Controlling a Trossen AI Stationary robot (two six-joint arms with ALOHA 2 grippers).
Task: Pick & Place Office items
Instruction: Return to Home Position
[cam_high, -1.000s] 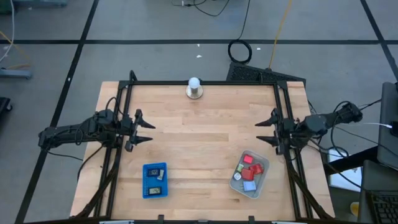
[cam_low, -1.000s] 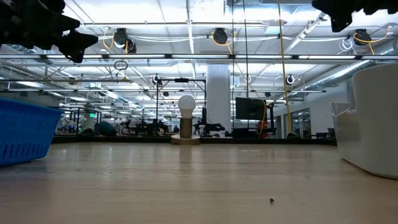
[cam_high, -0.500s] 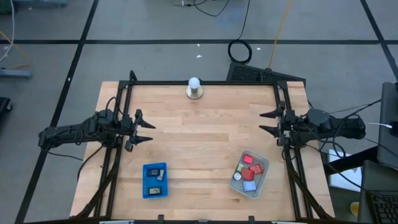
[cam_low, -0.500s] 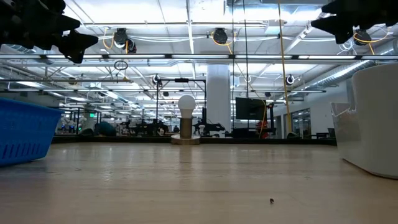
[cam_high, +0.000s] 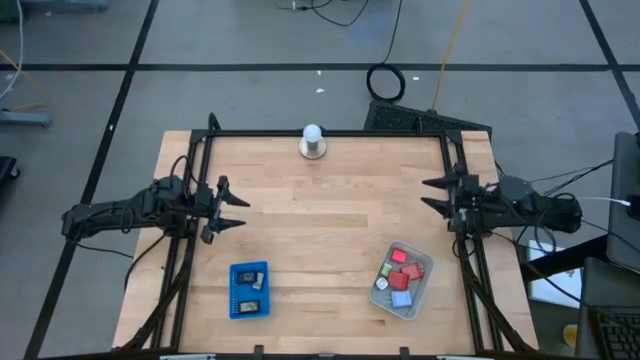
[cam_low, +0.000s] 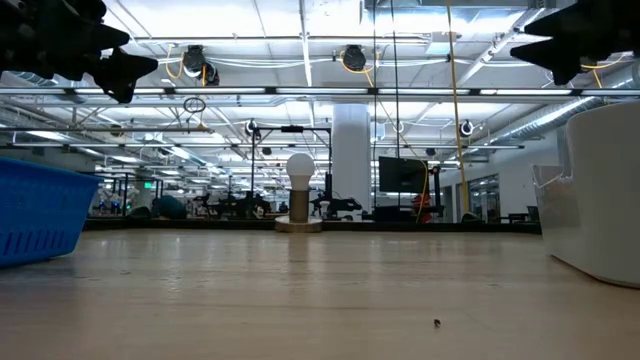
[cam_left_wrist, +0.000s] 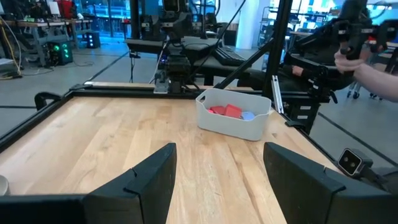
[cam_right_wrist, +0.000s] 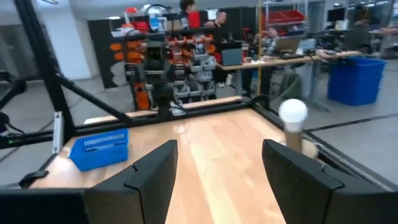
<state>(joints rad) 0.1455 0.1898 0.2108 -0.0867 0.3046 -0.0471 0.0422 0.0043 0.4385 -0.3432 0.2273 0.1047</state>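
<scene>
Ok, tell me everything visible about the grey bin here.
The grey bin is a pale, opaque tub, plastic by its look, rectangular with rounded corners and an open top. It stands upright on the wooden table, in the table's right half in the high view, turned at an angle to the table's edges. Inside lie red blocks, a light-blue block and silvery-white bits. Nothing else touches it.

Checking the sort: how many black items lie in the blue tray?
2. One black item sits toward the blue tray's end nearer the white ball, the other toward the opposite end. The tray's walls may hide smaller bits.
</scene>
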